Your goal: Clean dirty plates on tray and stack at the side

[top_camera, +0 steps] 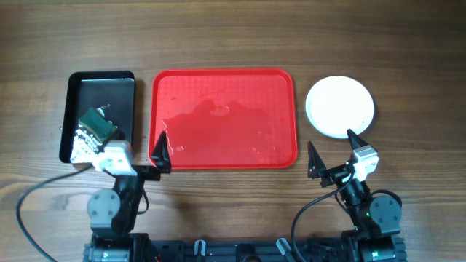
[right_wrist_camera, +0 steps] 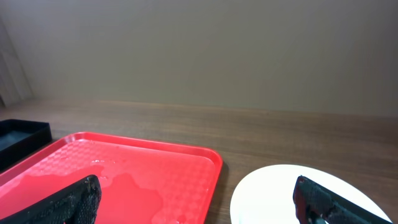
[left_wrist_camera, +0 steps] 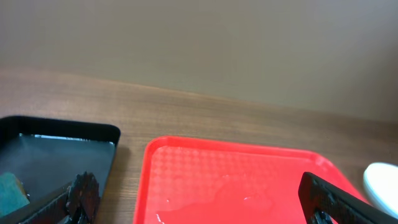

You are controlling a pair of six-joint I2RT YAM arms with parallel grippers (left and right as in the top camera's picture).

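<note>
Plate, white and round, lies flat on the wooden surface at the right of the overhead frame, near the red tray but apart from its right rim. Whether more plates lie under it I cannot tell. My right end effector sits just below the plate, fingers spread wide and holding nothing. In its wrist view the plate fills the lower right, closer to the right finger. The red tray takes the centre of the frame, with a thin film of water on it. My left end effector is at the lower left, also wide open and empty, one finger over the black tray and the other over the red tray's left edge. A green sponge lies in the black tray.
</note>
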